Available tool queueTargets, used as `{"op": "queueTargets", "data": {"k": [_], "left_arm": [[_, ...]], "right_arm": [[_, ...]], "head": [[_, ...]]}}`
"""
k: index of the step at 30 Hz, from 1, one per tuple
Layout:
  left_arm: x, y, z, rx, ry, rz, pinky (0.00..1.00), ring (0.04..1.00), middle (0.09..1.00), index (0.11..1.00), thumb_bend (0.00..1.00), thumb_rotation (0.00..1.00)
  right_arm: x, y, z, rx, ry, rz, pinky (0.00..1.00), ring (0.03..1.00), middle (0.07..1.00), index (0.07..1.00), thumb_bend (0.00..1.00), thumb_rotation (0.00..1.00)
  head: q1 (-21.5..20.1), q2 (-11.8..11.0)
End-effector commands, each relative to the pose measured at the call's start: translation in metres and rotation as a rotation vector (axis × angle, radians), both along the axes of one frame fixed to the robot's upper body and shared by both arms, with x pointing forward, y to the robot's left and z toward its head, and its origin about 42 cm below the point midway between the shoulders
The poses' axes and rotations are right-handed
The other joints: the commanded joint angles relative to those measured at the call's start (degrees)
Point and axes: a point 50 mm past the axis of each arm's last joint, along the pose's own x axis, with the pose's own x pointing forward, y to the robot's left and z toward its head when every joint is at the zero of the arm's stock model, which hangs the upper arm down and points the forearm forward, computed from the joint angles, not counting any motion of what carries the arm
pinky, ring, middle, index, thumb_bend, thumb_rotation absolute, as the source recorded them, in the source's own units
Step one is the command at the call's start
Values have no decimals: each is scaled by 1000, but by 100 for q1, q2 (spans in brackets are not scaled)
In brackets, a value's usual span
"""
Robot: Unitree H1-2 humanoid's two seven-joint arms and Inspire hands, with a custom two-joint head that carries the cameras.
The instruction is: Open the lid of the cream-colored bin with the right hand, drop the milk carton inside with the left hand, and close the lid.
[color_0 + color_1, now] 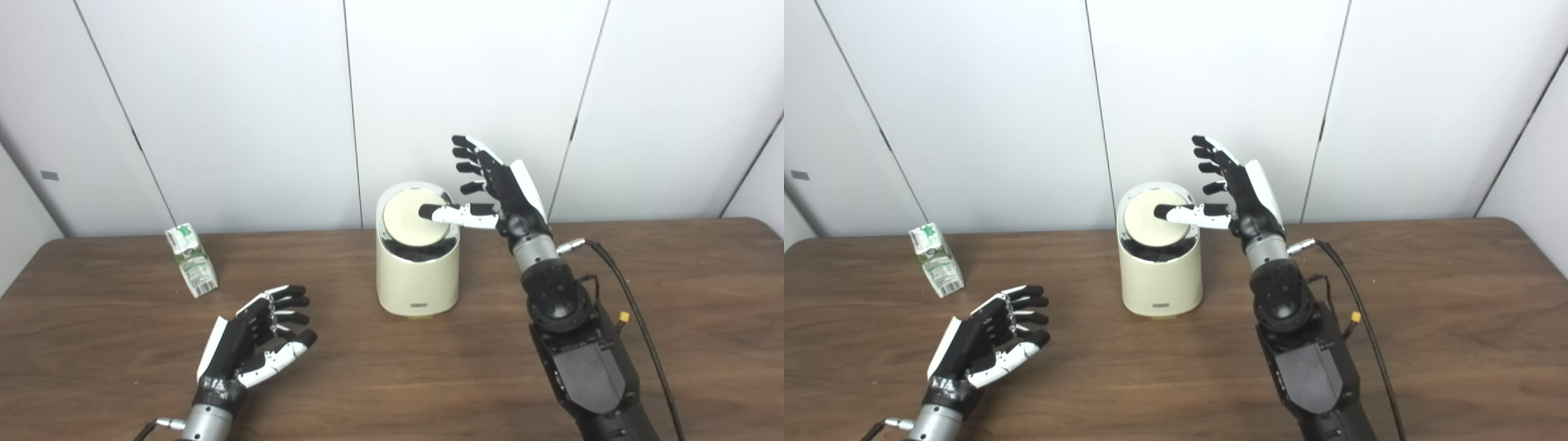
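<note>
The cream-colored bin [418,278] stands mid-table. Its round lid [410,218] is shut, and a glossy black panel shows in front of it. My right hand [496,187] is raised beside the bin's right side, open, with the thumb reaching over the lid's face and the other fingers spread upward. A green and white milk carton [191,260] stands on the table at the far left, leaning a little. My left hand [260,340] hovers low in front of the carton, open and holding nothing, palm turned right.
The brown wooden table [392,367] spans the view, with white wall panels [245,110] close behind it. A black cable [637,318] runs from my right wrist down along the forearm.
</note>
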Motion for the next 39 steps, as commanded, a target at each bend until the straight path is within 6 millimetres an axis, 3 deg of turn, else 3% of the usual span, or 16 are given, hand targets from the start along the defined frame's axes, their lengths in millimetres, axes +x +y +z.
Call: {"op": "queueTargets", "data": {"k": [1, 9, 15, 25, 39], "left_arm": [[7, -2, 16, -8, -74, -6, 483, 642, 727, 777, 677, 262], [7, -3, 16, -7, -72, -4, 487, 640, 727, 776, 676, 256], [7, -2, 17, -8, -77, -5, 489, 642, 727, 781, 679, 261], [8, -3, 17, -8, -74, -4, 487, 642, 727, 777, 683, 265], [6, -2, 18, -6, -77, -3, 491, 646, 728, 783, 682, 267]], "right_arm": [[8, 7, 32, -13, -95, 9, 674, 831, 882, 880, 793, 275], [17, 8, 33, -64, -82, 19, 704, 872, 914, 896, 817, 241], [16, 10, 29, -132, -67, 31, 703, 879, 927, 898, 893, 251], [13, 11, 22, -230, -14, -3, 737, 880, 916, 901, 965, 330], [14, 12, 14, -275, 43, -28, 708, 873, 920, 908, 925, 313]], "head": [[3, -1], [18, 13], [20, 6], [30, 13], [16, 72]]}}
